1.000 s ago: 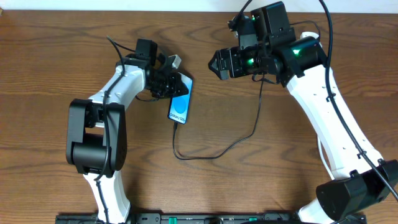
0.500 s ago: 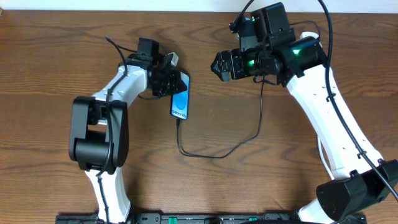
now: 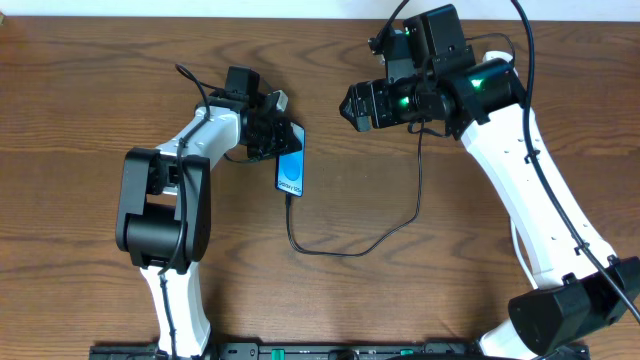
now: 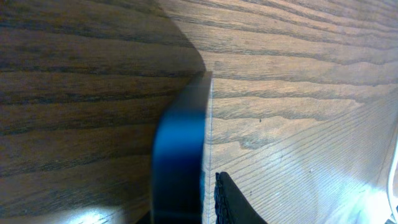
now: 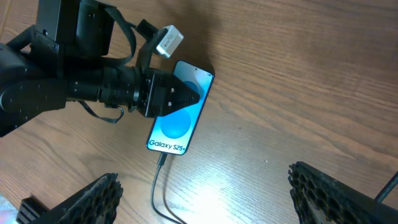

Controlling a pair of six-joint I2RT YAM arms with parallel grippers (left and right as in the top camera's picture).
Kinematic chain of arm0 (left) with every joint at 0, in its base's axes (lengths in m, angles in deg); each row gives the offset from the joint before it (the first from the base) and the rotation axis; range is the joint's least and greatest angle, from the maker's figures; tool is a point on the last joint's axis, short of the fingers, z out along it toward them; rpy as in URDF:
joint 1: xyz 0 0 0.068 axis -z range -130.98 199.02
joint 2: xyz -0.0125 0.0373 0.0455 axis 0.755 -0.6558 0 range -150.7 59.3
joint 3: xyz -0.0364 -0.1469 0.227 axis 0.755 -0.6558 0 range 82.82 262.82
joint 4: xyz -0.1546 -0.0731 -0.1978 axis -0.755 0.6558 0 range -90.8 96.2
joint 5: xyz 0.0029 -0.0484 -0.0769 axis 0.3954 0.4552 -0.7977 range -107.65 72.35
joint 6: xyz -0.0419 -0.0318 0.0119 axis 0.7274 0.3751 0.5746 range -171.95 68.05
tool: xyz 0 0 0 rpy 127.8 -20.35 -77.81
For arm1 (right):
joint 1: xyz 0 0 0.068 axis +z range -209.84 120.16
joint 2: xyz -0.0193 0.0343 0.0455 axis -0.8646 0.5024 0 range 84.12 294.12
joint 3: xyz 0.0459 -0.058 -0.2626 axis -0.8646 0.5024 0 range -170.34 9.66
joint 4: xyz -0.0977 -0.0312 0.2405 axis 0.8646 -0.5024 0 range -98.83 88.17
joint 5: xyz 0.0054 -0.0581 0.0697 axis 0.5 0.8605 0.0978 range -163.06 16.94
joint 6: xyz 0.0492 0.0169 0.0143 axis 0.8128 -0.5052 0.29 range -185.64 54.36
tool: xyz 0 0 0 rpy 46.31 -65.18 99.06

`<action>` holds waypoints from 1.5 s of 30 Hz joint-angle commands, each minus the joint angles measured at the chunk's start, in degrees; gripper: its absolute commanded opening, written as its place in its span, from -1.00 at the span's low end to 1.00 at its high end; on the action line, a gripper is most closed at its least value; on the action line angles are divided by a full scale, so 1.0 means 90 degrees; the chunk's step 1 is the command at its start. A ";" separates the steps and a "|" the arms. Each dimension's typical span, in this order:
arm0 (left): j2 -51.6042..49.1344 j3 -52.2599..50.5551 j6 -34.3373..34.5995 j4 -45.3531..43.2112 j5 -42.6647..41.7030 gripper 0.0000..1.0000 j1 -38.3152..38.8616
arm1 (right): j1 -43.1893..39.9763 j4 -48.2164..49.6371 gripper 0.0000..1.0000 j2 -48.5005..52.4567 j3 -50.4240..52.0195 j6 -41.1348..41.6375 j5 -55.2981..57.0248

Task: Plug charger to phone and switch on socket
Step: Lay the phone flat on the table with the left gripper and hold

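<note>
Check the left gripper (image 3: 281, 138) first: it is closed on the far end of the phone (image 3: 291, 172). In the right wrist view you see one dark finger (image 5: 186, 92) lying over the far left corner of the lit screen. In the left wrist view the phone shows edge-on, with a ribbed finger pad (image 4: 231, 202) just beside its face. The phone is held tilted on the table (image 3: 80, 80) in the far half, roughly midway between the left and right edges, screen up. You can read the white "Galaxy S25+" text on the blue-green screen at its near end.

Locate the charger (image 3: 345, 250) next. Its connector tip meets the near short edge of the phone. From there the thin black cable runs toward the near edge, curves toward the right edge, then climbs toward the far edge and passes out of sight under the right arm. Its plug end is hidden.

Note the right gripper (image 3: 352, 105): its jaws stand wide apart and hold nothing. It hovers over the far half of the table, on the right-edge side of the phone and apart from it, fingertips pointing toward the left edge. In its own wrist view both fingers (image 5: 93, 199) sit at the lower corners
</note>
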 commanded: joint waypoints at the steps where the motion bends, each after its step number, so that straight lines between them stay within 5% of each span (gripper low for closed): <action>1: 0.0010 0.0053 -0.0010 0.0005 -0.0010 -0.51 0.0019 | -0.0007 -0.0027 0.72 0.0005 -0.0034 -0.0095 0.0022; 11: 0.0010 0.0053 -0.0010 0.0007 0.0017 0.02 0.0019 | -0.0007 -0.0056 0.72 0.0005 -0.0034 -0.0095 0.0022; 32: 0.0010 0.0053 -0.0041 0.0272 0.2028 0.11 0.0019 | -0.0007 -0.0117 0.73 0.0005 -0.0034 -0.0151 0.0024; 45: 0.0308 0.0114 -0.0189 0.0328 0.2392 0.12 -0.0112 | -0.0017 -0.0138 0.72 0.0005 -0.0034 -0.0163 0.0024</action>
